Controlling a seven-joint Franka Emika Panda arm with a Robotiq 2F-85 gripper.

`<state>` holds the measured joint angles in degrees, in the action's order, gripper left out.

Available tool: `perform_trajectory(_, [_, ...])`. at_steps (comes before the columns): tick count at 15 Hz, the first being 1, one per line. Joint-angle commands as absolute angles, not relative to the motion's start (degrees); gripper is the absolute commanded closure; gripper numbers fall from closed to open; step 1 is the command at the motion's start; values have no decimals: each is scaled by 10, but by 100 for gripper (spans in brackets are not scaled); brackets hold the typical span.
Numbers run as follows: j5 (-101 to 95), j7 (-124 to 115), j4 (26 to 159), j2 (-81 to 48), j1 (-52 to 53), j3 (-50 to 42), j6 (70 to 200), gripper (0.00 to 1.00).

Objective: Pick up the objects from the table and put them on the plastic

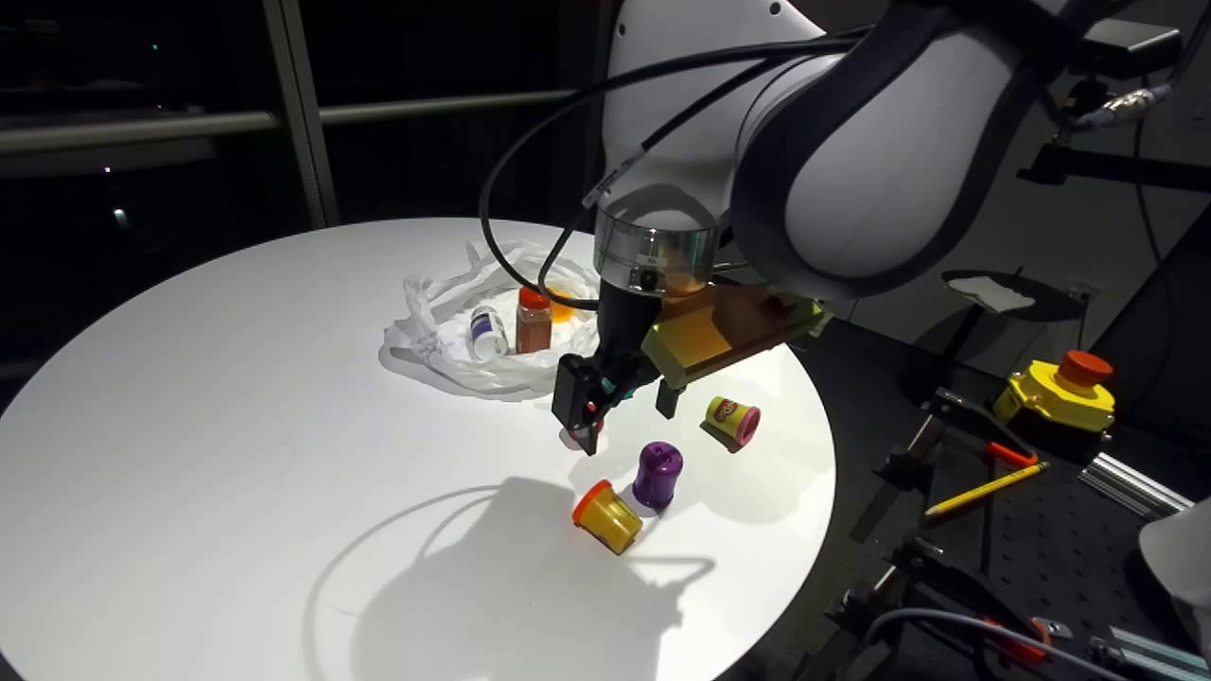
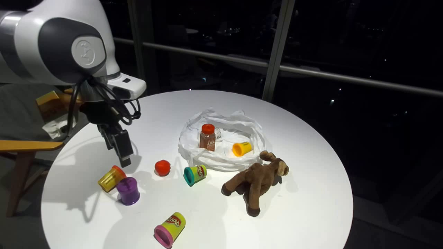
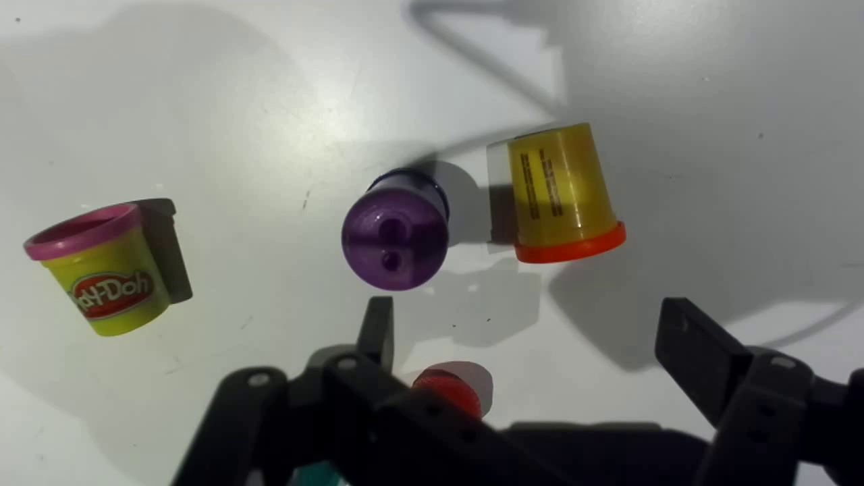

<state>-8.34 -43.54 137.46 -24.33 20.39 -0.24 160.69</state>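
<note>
Nearest in the wrist view was the gripper (image 3: 526, 317), its jaws wide apart and holding nothing. The jar (image 2: 207, 140) already stood inside the plastic bag (image 2: 214, 160); the purple tub (image 3: 395, 236) and the orange-rimmed tub (image 3: 560, 189) were on the table (image 2: 311, 214). Probably the next pick was being prepared, which called for lowering over one of these two, without pushing its neighbour.

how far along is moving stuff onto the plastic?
Done: red-capped jar, white bottle, yellow-orange tub on the plastic.
In hand: nothing, gripper open.
Left on the table: purple container, orange-rimmed tub, pink-rimmed tub, teal-rimmed tub, red item, brown plush.
</note>
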Motion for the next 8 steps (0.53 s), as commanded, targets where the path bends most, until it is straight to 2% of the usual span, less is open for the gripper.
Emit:
perform_trajectory(1, [-57, -398, 1371, -256, 190, 0, 1644, 0])
perform_trajectory(8, [-39, -355, 1315, -306, 176, -19, 1622, 0])
